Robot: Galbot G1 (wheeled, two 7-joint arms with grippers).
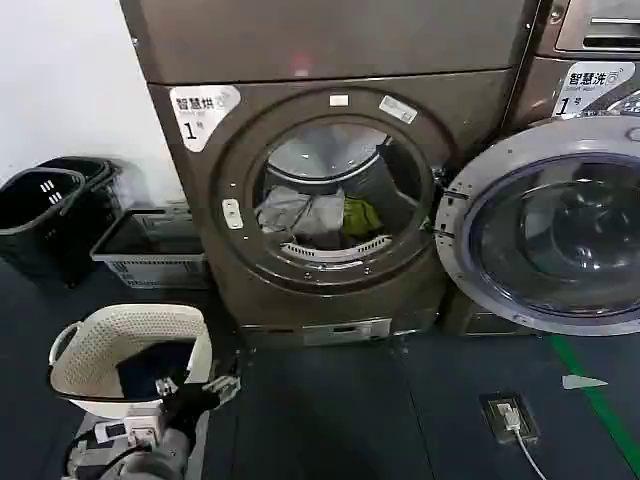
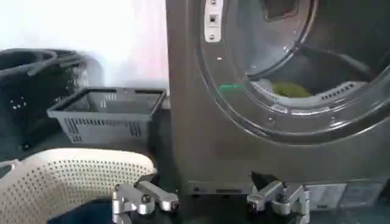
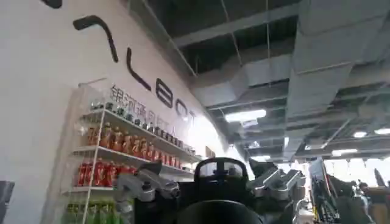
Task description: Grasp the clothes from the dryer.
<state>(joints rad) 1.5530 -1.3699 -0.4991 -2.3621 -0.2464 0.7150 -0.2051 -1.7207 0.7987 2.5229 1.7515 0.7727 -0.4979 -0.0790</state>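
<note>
The clothes (image 1: 310,215) lie heaped at the bottom of the metal drum inside the dryer (image 1: 330,200), a pale grey-white bundle with a smaller yellow-green piece (image 1: 360,215) just beside it on my right; from my left wrist I see that yellow-green bit (image 2: 291,90) low in the porthole behind the ribbed lip. The dryer is the bronze-brown machine straight ahead of me, its white corner label (image 1: 203,110) marked 1, and its round door (image 1: 548,225) hangs swung wide open to my right, in front of the neighbouring machine. My left gripper (image 1: 222,388) sits low, well below and to the left of the porthole, over the near edge of the white perforated laundry basket (image 1: 110,345) that holds some dark navy fabric (image 1: 150,370); its fingers (image 2: 143,201) are spread wide apart with nothing between them, and the dryer's base panel shows just past them. Against the white wall to my left stand a grey crate (image 1: 150,250) and black baskets (image 1: 50,205). My right gripper (image 3: 210,185) points upward toward the ceiling ducts, a shelf of bottles (image 3: 116,152) off to one side of it; its fingers are likewise released and hold nothing. A floor socket (image 1: 507,415) lies on the dark floor to my right.
</note>
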